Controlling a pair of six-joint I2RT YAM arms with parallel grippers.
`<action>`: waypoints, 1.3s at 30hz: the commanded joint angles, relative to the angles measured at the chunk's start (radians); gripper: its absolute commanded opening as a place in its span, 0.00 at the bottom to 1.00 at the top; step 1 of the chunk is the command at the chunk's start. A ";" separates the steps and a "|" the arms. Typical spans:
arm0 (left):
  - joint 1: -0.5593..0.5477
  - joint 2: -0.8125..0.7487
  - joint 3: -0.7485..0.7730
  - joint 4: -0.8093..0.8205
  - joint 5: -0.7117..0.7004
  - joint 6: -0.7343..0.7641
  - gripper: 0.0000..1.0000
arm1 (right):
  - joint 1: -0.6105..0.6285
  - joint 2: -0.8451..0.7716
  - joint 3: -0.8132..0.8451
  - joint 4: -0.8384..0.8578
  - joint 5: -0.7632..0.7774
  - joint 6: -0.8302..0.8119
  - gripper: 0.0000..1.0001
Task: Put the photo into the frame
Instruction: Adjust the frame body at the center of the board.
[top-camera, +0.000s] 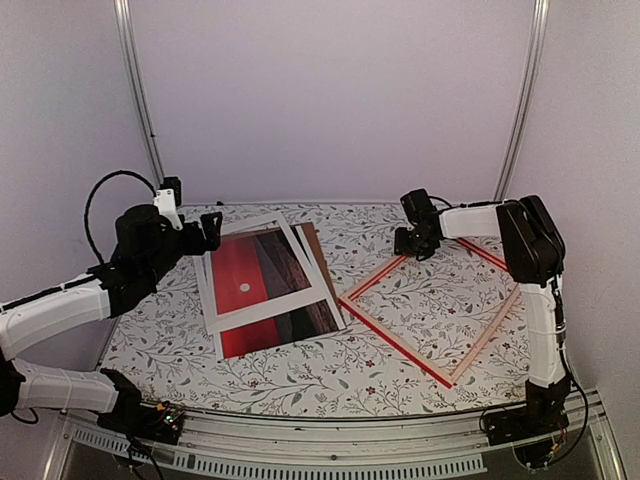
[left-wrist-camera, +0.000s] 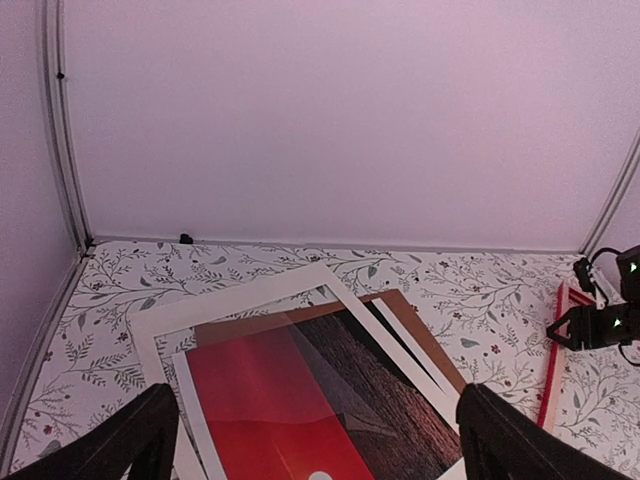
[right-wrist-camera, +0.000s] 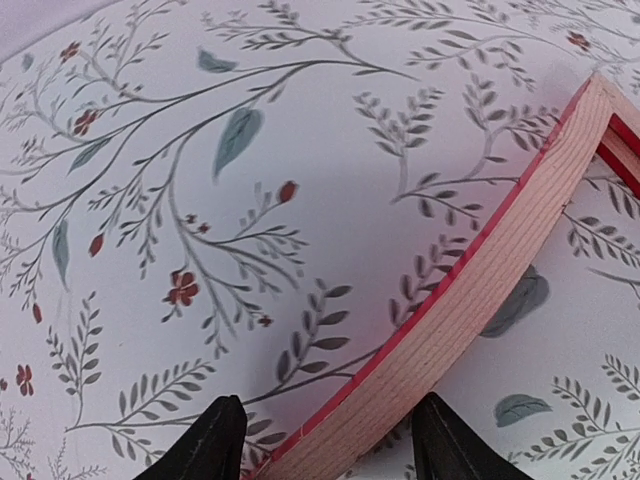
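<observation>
On the floral worktop (top-camera: 300, 375) the frame (top-camera: 395, 342) lies flat, with only cloth showing inside it. Left of it and apart, the photo (top-camera: 240, 275) lies under a skewed white mat (top-camera: 275, 308). The right gripper (right-wrist-camera: 325, 432) has its fingers either side of the frame's far-left corner rail; I cannot tell whether they clench it. The left gripper (top-camera: 210, 233), fingers released wide, hangs over the photo's far edge.

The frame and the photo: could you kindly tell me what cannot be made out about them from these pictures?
- Top external: the frame's far corner, hidden behind the right gripper.
- Right wrist: whether the fingers pinch the frame rail; the bottom edge cuts most of them off.
- Left wrist: the photo's lower half, cut off by the bottom edge.
- Top external: parts of the photo, under the white mat strips.
</observation>
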 joint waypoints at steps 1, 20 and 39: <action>-0.018 -0.025 -0.008 -0.007 -0.024 0.016 1.00 | 0.035 0.070 0.074 -0.065 -0.111 -0.153 0.55; -0.027 -0.055 -0.023 -0.022 -0.044 0.016 1.00 | 0.074 -0.011 0.008 -0.143 -0.331 -0.357 0.39; -0.036 -0.055 -0.031 -0.032 -0.045 0.004 1.00 | 0.188 -0.177 -0.173 -0.106 -0.183 -0.113 0.72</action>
